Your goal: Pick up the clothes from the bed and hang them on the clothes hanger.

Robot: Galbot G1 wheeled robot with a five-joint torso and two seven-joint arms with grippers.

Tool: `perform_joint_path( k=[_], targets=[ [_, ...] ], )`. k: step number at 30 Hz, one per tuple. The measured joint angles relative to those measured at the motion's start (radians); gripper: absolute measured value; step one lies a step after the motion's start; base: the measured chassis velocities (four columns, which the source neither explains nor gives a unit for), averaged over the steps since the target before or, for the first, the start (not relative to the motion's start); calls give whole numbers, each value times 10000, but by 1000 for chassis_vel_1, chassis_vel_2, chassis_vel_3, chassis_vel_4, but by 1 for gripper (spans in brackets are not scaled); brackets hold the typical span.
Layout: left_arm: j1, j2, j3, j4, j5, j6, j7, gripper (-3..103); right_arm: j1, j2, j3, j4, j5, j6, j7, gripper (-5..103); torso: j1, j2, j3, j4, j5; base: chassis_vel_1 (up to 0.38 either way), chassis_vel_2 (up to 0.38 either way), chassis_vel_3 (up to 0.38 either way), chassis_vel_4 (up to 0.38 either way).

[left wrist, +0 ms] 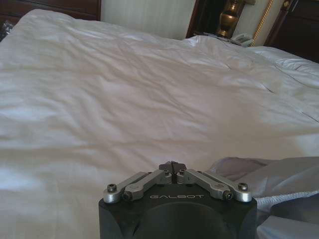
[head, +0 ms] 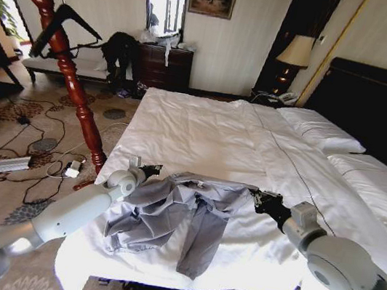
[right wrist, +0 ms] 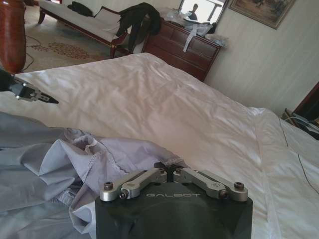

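The clothes, a light grey jacket point(head: 175, 216), lie crumpled at the near edge of the bed point(head: 203, 132), one sleeve hanging over the edge. My left gripper point(head: 151, 171) is shut just left of the jacket, with nothing between its fingers point(left wrist: 172, 167) above bare duvet. At the jacket's right shoulder my right gripper point(head: 262, 198) is shut, and in the right wrist view its tips point(right wrist: 169, 169) rest against the jacket's hem point(right wrist: 124, 149). I cannot tell whether fabric is pinched. The black clothes hanger point(head: 72, 17) hangs on the red coat stand at the far left.
The red coat stand point(head: 71, 78) rises from the carpet left of the bed, with cables and a power strip point(head: 14, 163) around its foot. A bench point(head: 52, 64), a black garment heap point(head: 120, 49) and a dresser point(head: 163, 67) line the far wall. The black headboard point(head: 383, 109) is at right.
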Motion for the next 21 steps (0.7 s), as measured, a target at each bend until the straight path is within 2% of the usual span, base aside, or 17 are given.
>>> perform_joint_path(
  k=[2,3,4,5,6,9,10,12,15,18,21],
  targets=[
    [-97,-137,113,160,18,24,29,1,-13,-29,-6,38,17,-15,8,1,0,0,0,-3,0,0,0,0,0],
    [-208,-293,220,359,93,27,95,6,-20,-66,-3,68,52,-27,21,1,0,0,0,-4,0,0,0,0,0],
    [-208,-293,220,359,93,27,95,6,-20,-66,-3,68,52,-27,21,1,0,0,0,-4,0,0,0,0,0],
    [-288,-443,305,559,178,27,153,11,-24,-93,11,89,94,-43,36,1,1,-1,0,-3,1,0,0,0,0],
    [-358,-606,393,780,268,25,232,11,-28,-111,40,106,138,-57,52,1,0,0,0,-3,1,0,0,0,0],
    [-566,-1039,612,1478,504,1,453,27,-62,-129,109,111,222,-94,89,1,1,-1,0,-4,0,0,0,0,0],
    [-566,-1039,612,1478,504,1,453,27,-62,-129,109,111,222,-94,89,1,1,-1,0,-4,0,0,0,0,0],
    [-731,-1290,744,1937,608,-2,577,38,-91,-131,120,78,229,-104,104,1,1,0,0,-1,1,0,0,0,0],
    [-860,-1426,848,2224,624,-2,641,43,-99,-137,121,40,229,-107,106,1,1,0,1,-1,1,0,0,0,0],
    [-1129,-1591,1087,2661,643,-2,841,59,-53,-144,102,-24,231,-107,108,1,1,0,1,-1,2,0,0,0,0],
    [-1237,-1680,1191,2902,657,-2,1024,65,-27,-145,97,-33,246,-107,111,1,1,-1,1,-1,2,0,0,0,0]
  ],
)
